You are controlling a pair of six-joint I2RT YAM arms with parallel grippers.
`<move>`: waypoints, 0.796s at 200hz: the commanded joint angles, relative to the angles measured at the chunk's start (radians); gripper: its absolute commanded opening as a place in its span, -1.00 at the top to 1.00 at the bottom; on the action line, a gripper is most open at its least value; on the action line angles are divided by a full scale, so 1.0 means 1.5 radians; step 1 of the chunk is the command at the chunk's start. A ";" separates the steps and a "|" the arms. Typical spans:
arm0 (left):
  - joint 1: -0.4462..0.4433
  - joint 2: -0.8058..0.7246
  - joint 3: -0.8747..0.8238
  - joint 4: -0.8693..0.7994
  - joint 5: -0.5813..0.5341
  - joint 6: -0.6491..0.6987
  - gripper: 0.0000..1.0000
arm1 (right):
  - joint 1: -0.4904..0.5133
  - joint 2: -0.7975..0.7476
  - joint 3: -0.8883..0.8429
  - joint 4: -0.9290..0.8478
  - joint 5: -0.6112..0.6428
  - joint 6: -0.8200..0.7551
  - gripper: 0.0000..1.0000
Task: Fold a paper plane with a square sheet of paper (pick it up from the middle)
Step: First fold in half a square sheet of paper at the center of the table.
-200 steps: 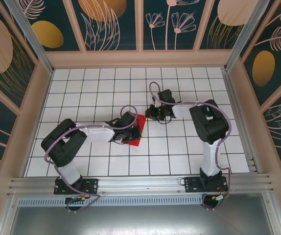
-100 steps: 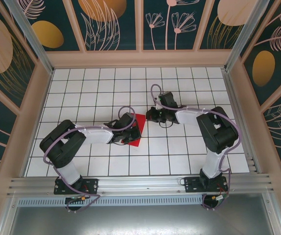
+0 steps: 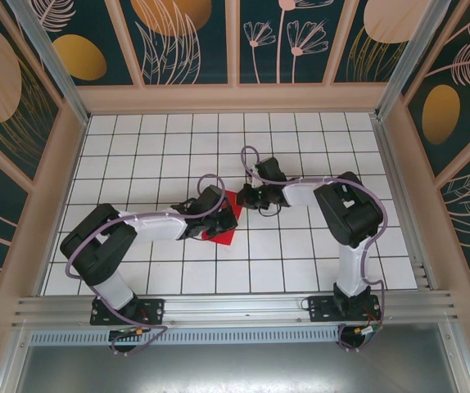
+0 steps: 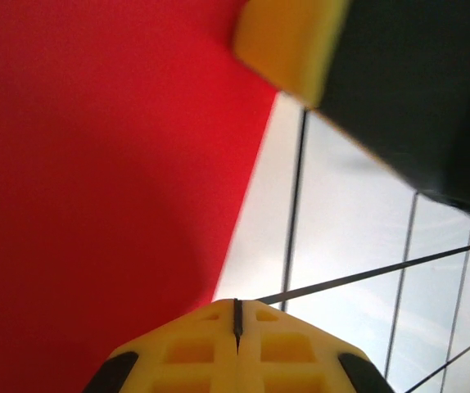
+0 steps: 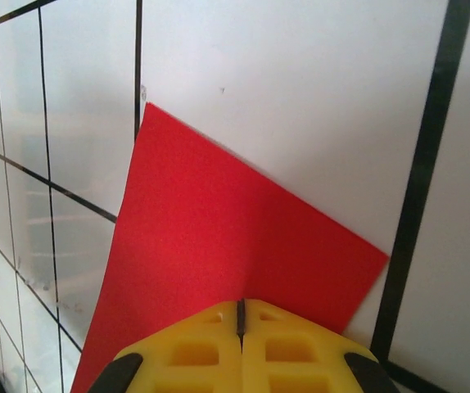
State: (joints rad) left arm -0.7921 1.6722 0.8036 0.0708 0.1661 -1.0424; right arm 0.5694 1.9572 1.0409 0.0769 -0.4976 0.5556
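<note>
Seen from above, the square sheet of paper (image 3: 228, 224) lies near the middle of the white gridded tabletop (image 3: 137, 147). Its left part is hidden by the left pincer (image 3: 210, 219), and the right pincer (image 3: 242, 196) is set at its far right corner. The tabletop is enclosed by floral panels (image 3: 186, 41).

In the left wrist view, the left pincer (image 4: 237, 323) is pressed together, low over the sheet (image 4: 96, 164). A blurred yellow-and-black body (image 4: 300, 41) is seen at upper right.

In the right wrist view, the right pincer (image 5: 241, 319) is likewise pressed together over the sheet (image 5: 219, 246), which is laid askew across grid lines. Whether paper is pinched cannot be told.
</note>
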 commanded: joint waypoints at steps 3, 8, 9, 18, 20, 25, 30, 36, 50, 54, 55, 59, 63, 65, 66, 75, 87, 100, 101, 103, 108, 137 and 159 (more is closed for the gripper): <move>-0.001 -0.001 0.041 0.004 -0.008 0.068 1.00 | -0.001 0.025 0.021 -0.037 0.008 -0.032 1.00; 0.000 0.004 0.046 0.004 -0.008 0.073 1.00 | -0.003 0.026 0.021 -0.038 0.007 -0.035 1.00; 0.001 0.005 0.046 0.004 -0.008 0.074 1.00 | -0.003 0.027 0.020 -0.039 0.007 -0.036 1.00; 0.004 0.017 0.051 0.006 -0.008 0.080 1.00 | -0.004 0.030 0.021 -0.039 0.005 -0.041 1.00; 0.004 0.020 0.052 0.007 -0.009 0.081 1.00 | -0.005 0.031 0.021 -0.040 0.005 -0.043 1.00; 0.004 0.024 0.054 0.007 -0.011 0.082 1.00 | -0.007 0.033 0.021 -0.041 0.004 -0.046 1.00; 0.004 0.023 0.054 0.008 -0.014 0.083 1.00 | -0.007 0.035 0.021 -0.040 0.002 -0.048 1.00; 0.006 0.038 0.054 0.012 -0.015 0.083 1.00 | -0.008 0.036 0.022 -0.041 -0.002 -0.049 1.00; 0.007 0.050 0.050 0.025 -0.018 0.084 1.00 | -0.009 0.039 0.022 -0.042 -0.004 -0.050 1.00; 0.007 0.053 0.050 0.027 -0.017 0.085 1.00 | -0.010 0.039 0.022 -0.043 -0.005 -0.051 1.00; 0.007 0.053 0.049 0.028 -0.017 0.085 1.00 | -0.009 0.040 0.022 -0.043 -0.005 -0.050 1.00; 0.007 0.056 0.049 0.031 -0.015 0.086 1.00 | -0.009 0.041 0.021 -0.042 -0.007 -0.051 1.00; 0.007 0.059 0.050 0.033 -0.014 0.088 1.00 | -0.009 0.040 0.021 -0.042 -0.007 -0.051 1.00; 0.007 0.061 0.050 0.034 -0.013 0.088 1.00 | -0.009 0.040 0.021 -0.042 -0.008 -0.051 1.00; 0.007 0.061 0.050 0.034 -0.013 0.088 1.00 | -0.009 0.040 0.021 -0.042 -0.008 -0.051 1.00; 0.007 0.067 0.048 0.037 -0.011 0.089 1.00 | -0.009 0.041 0.020 -0.040 -0.008 -0.050 1.00; 0.007 0.073 0.046 0.040 -0.008 0.091 1.00 | -0.009 0.041 0.018 -0.040 -0.008 -0.049 1.00; 0.007 0.079 0.041 0.045 -0.008 0.092 1.00 | -0.009 0.043 0.017 -0.041 -0.008 -0.049 1.00; 0.007 0.080 0.041 0.045 -0.007 0.092 1.00 | -0.009 0.042 0.016 -0.041 -0.008 -0.049 1.00; 0.007 0.081 0.040 0.045 -0.007 0.093 1.00 | -0.009 0.043 0.016 -0.041 -0.007 -0.049 1.00; 0.008 0.083 0.039 0.046 -0.005 0.093 1.00 | -0.009 0.043 0.015 -0.040 -0.007 -0.048 1.00; 0.007 0.093 0.028 0.054 0.016 0.091 1.00 | -0.010 0.043 0.011 -0.040 -0.004 -0.047 1.00; 0.007 0.091 0.011 0.056 0.027 0.091 1.00 | -0.010 0.045 0.009 -0.039 -0.003 -0.045 1.00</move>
State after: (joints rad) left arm -0.7872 1.7924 0.8566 0.1349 0.1772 -0.9237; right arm 0.5579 1.9759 1.0607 0.0616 -0.5293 0.5026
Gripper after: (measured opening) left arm 0.066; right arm 0.054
